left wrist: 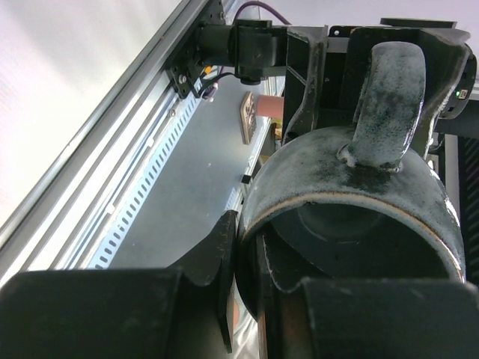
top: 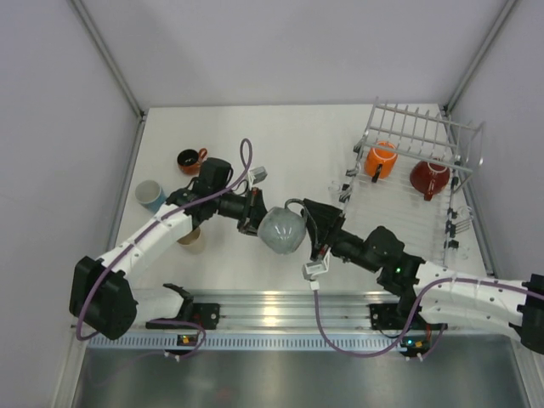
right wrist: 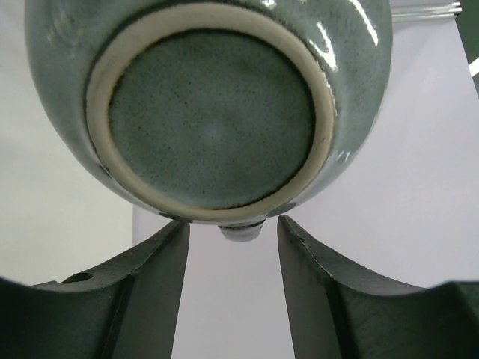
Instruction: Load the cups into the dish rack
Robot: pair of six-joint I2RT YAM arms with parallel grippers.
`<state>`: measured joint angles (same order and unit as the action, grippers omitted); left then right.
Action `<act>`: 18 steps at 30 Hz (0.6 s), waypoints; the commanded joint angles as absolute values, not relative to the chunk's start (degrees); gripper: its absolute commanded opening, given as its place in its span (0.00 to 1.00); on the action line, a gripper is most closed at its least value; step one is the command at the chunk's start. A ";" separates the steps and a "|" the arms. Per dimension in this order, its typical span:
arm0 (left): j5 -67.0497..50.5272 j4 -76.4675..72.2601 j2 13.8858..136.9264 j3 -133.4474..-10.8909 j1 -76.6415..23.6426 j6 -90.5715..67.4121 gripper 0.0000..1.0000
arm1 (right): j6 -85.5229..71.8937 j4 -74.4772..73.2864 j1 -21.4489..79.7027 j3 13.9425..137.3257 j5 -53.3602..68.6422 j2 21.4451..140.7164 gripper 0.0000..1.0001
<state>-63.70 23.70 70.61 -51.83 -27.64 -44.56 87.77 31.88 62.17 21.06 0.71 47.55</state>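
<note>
Grey glazed ceramic, the mug (top: 282, 229) hangs in the air over the middle of the table (top: 280, 140), well apart from the dish rack (top: 399, 223). My left pincer (left wrist: 243, 299) clamps its rim, one finger inside. My right pincer (right wrist: 233, 224) stands part-open astride the handle (left wrist: 385, 97), not touching it. Hard, slick and breakable, I judge; the handle gives the surest hold.

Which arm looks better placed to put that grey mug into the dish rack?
Right. The dish rack stands on that arm's side, and the right gripper, jaws open, flanks the grey mug at its handle. The left gripper pinches the mug's rim but sits farther from the rack.
</note>
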 commanded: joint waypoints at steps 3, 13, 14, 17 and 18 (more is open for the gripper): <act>-70.22 20.65 69.17 -51.24 -29.17 -47.98 0.00 | 91.75 35.68 64.69 20.83 0.53 49.83 0.50; -71.37 20.57 67.77 -50.89 -31.03 -51.50 0.00 | 95.97 41.92 67.41 18.72 0.53 51.85 0.29; -71.54 20.48 67.68 -50.63 -31.03 -51.68 0.00 | 96.06 42.27 68.02 18.63 0.61 51.94 0.25; -71.11 20.57 68.02 -49.92 -31.03 -51.94 0.00 | 96.59 42.98 70.04 18.81 0.53 52.12 0.07; -70.93 20.57 68.29 -50.10 -31.03 -52.29 0.00 | 96.50 43.07 70.66 18.90 0.35 52.21 0.02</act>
